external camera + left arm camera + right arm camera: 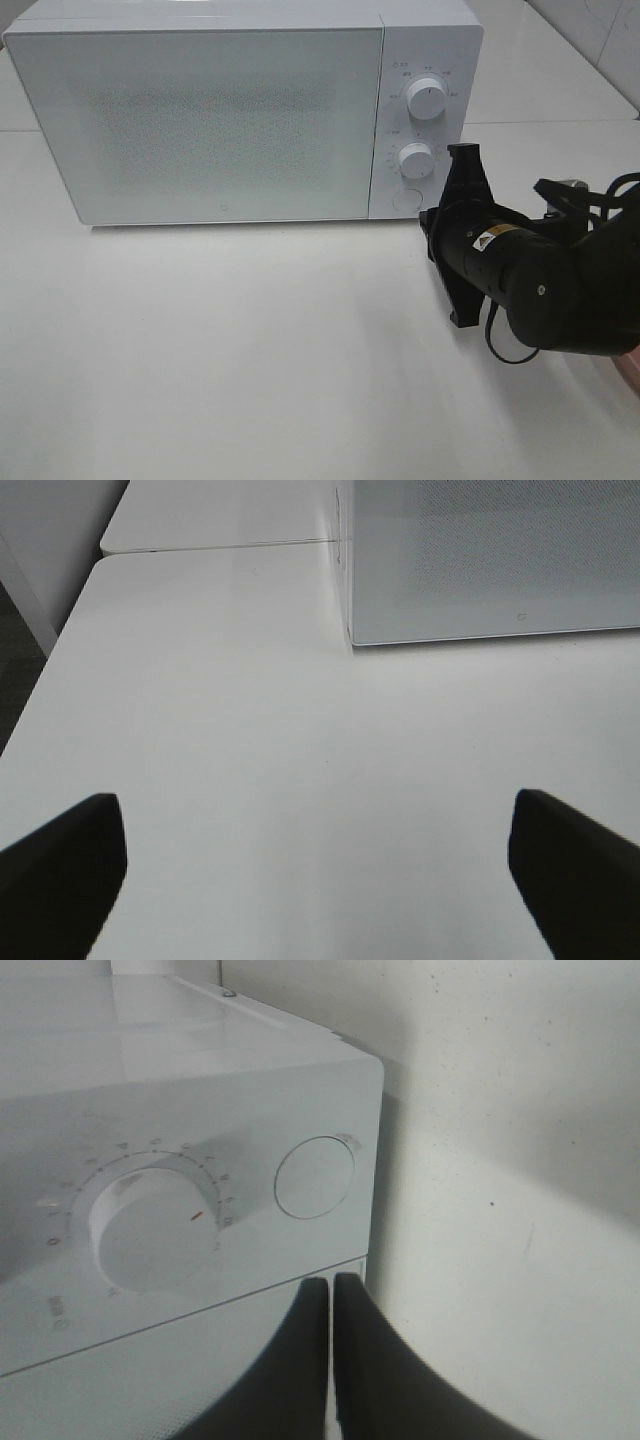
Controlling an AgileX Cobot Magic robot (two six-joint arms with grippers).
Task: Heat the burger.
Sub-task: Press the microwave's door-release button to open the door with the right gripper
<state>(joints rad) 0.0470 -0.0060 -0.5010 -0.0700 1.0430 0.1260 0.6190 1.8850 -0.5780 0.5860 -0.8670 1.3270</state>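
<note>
The burger is out of view in every frame. The white microwave [220, 120] stands at the back of the table with its frosted door closed. My right gripper [428, 222] is shut with nothing between its fingers [300, 1360]. Their tips sit close to the microwave's front at the seam between door and control panel, just beside the round button [313, 1177] and below the lower dial [150, 1230]. My left gripper [315, 800] is open and empty over the bare table, off the microwave's left front corner [350, 640]. It does not show in the exterior high view.
The control panel carries an upper dial [428, 98], a lower dial [415, 160] and the round button [405, 198]. The white table [250, 350] runs wide in front of the microwave. Its left edge [40, 690] drops to a dark floor.
</note>
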